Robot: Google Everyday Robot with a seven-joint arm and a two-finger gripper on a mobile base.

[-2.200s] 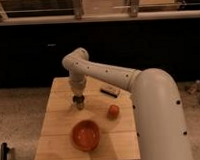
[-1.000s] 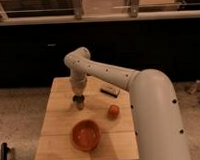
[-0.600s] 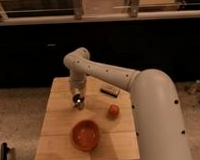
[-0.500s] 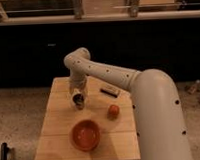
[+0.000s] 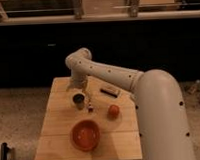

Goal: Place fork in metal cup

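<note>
The metal cup (image 5: 78,99) is small, round and dark grey, and stands upright on the wooden table (image 5: 60,126) left of its middle. My gripper (image 5: 79,89) hangs straight down from the white arm, just above the cup's far rim. A tiny slim dark thing with a pale glint, which looks like the fork (image 5: 89,107), lies on the table just right of the cup and in front of it. I cannot tell whether it touches the cup.
An orange bowl (image 5: 86,135) sits near the table's front. A small orange ball (image 5: 113,110) lies right of the middle. A flat dark block with a pale top (image 5: 110,90) lies at the back right. The white arm (image 5: 154,102) covers the table's right side.
The gripper has opened and let go of the cup, so the cup's rim now shows below it. The other things have not moved.
</note>
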